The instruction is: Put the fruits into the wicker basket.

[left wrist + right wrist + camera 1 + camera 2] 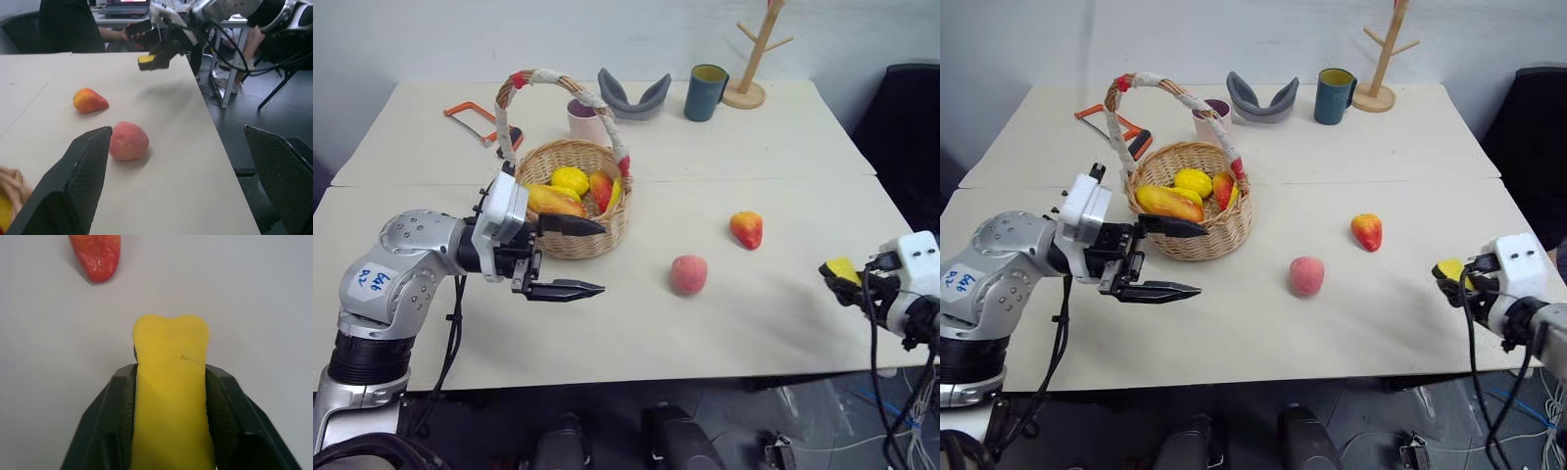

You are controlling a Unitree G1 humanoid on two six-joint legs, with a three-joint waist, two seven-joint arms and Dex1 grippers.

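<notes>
**Risk entry: yellow fruit far from basket**

- Right claw (171, 396): clamped on yellow fruit at the table (783, 323) edge; a loose hold could drop it.
- Left claw (570, 257): apart, empty, beside basket (573, 201), may block it.
- Peach (688, 274), red-orange fruit (746, 228): loose mid-table.

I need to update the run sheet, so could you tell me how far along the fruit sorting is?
Done: several fruits already lie in the wicker basket. In hand: the right gripper is closed on a yellow fruit. Left: the pink peach and the red-orange fruit sit on the table. The left gripper is open.
</notes>
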